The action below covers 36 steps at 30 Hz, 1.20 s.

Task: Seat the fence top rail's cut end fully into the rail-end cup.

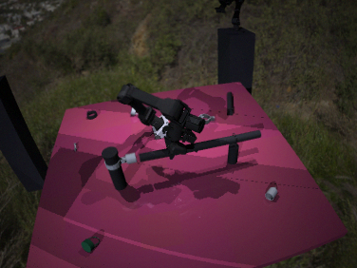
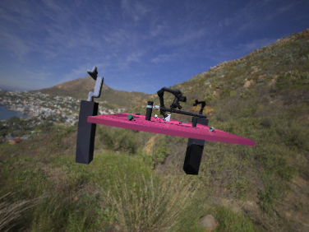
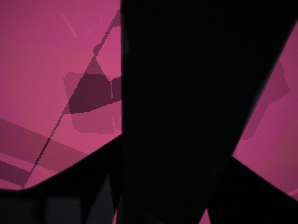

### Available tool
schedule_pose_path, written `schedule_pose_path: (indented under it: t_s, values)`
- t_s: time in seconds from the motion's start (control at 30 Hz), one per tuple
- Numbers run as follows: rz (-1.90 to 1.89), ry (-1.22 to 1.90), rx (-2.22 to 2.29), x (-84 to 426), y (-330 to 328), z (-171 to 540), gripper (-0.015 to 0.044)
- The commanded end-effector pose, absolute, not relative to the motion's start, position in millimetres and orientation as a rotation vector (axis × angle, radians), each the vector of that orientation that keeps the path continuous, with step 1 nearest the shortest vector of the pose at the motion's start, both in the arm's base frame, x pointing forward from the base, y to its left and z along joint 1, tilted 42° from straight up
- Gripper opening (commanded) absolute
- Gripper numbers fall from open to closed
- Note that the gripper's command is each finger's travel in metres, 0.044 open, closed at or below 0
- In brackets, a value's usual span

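The dark top rail (image 1: pixel 214 143) (image 2: pixel 189 113) (image 3: pixel 175 75) runs nearly level through the loop on the short post (image 1: pixel 233 155) (image 2: pixel 194 122). Its cut end is at the mouth of the light grey rail-end cup (image 1: pixel 129 158) (image 2: pixel 156 107), roughly in line with it; how far inside it is, I cannot tell. The cup hangs on the brace band (image 1: pixel 112 165), high on the big post (image 1: pixel 119 180) (image 2: pixel 149 113) just under its black cap (image 1: pixel 110 152). My gripper (image 1: pixel 177 150) is shut on the rail between the two posts. In the wrist view the rail hides most of the fingers.
A green cap (image 1: pixel 87 245) lies at the near left and a white cup (image 1: pixel 271 193) at the right. A dark tube (image 1: pixel 230 104), a grey clamp (image 1: pixel 206 116) and a black ring (image 1: pixel 91 112) lie toward the back. A small fitting (image 1: pixel 75 146) lies at the left.
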State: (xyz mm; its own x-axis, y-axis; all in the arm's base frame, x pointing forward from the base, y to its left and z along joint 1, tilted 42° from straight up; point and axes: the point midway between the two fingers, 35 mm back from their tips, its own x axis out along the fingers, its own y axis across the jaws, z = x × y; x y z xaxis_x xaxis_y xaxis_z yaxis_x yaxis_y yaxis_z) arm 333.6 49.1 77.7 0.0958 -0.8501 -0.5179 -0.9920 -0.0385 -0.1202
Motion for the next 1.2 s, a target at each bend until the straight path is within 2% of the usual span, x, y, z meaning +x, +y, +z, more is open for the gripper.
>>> schedule_pose_path:
  t_s: [0.0,1.17]
  values:
    - [0.414,1.788,-1.942,336,51,81,0.0000]
    - [0.425,1.799,-1.940,332,37,92,0.0000]
